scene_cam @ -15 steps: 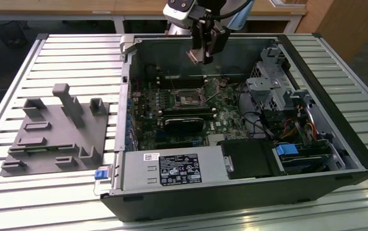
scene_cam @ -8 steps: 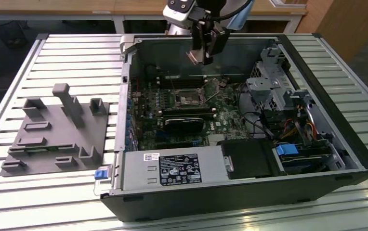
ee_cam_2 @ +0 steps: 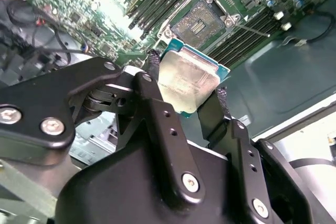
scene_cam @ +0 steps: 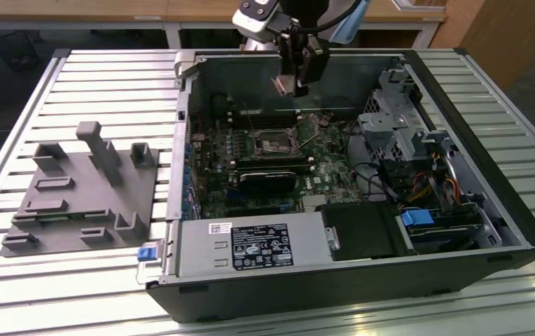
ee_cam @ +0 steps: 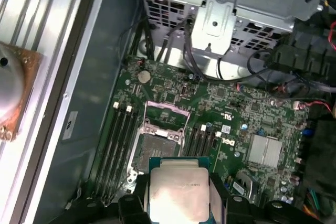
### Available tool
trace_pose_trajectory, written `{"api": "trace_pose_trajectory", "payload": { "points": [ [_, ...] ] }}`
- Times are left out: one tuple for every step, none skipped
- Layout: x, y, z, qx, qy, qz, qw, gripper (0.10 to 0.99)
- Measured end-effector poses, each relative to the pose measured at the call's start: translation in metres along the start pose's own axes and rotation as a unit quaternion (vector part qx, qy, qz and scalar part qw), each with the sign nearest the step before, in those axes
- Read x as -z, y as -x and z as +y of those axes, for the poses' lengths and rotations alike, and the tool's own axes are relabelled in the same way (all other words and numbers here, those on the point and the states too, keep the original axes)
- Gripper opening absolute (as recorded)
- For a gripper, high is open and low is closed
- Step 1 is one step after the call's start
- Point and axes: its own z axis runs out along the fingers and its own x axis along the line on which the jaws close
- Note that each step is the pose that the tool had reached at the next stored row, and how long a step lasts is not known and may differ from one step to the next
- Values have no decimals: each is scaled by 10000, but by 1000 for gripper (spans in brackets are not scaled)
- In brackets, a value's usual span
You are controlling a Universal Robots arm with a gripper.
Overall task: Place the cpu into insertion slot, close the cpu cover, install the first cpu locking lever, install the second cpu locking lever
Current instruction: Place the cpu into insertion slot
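Black fingers (ee_cam_2: 157,111) of the gripper (ee_cam_2: 186,85) are clamped on the cpu (ee_cam_2: 186,77) at two opposite edges, metal top toward the wrist camera. Chip hangs above the motherboard (ee_cam: 247,108), apart from the insertion slot (ee_cam_2: 202,22), which looks empty. Judgement: light, stiff, smooth-edged plate that could slip or tilt in a loose grip. Underside contacts and socket pins are fragile. Hold by the edges, never the faces.
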Motion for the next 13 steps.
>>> {"api": "trace_pose_trajectory", "payload": {
  "points": [
    [-6,0,-1,-90,2,-8,10000,541],
    [-11,0,-1,-187,3,-17,9998,541],
    [-17,0,-1,-277,5,-25,9996,541],
    [-23,0,-2,-363,7,-32,9993,541],
    [-29,1,-2,-448,9,-40,9990,541],
    [-36,1,-3,-531,11,-47,9986,541],
    [-42,1,-4,-612,13,-55,9981,541],
    [-50,1,-4,-683,15,-61,9976,541],
    [-57,1,-5,-744,16,-67,9972,541],
    [-64,1,-6,-779,16,-70,9969,541],
    [-71,1,-6,-794,16,-71,9968,541],
    [-77,2,-7,-802,17,-72,9968,541],
    [-82,2,-7,-804,17,-72,9967,541]
  ]
}}
